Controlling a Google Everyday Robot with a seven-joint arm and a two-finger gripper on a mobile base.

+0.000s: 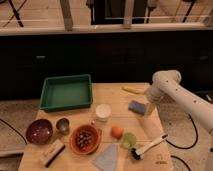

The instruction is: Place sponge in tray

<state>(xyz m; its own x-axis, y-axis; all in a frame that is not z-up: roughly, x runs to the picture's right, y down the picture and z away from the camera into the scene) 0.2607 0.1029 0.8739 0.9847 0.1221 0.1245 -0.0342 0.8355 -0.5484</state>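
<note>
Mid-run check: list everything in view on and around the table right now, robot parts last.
tray: one, green, back left
sponge: one, blue-grey, right side
oblong item: one, yellow, behind the sponge
white cup: one, white, middle
orange bowl: one, orange, front centre, dark contents
dark bowl: one, maroon, front left
metal cup: one, grey, between the bowls
ball: one, orange, front centre
green item: one, beside the ball
brush: one, white handle, front right
cloth: one, pale blue, front edge
block: one, pale, front left
table: one, wood
arm: one, white, right
hand: one, open, low at the sponge's right end
</note>
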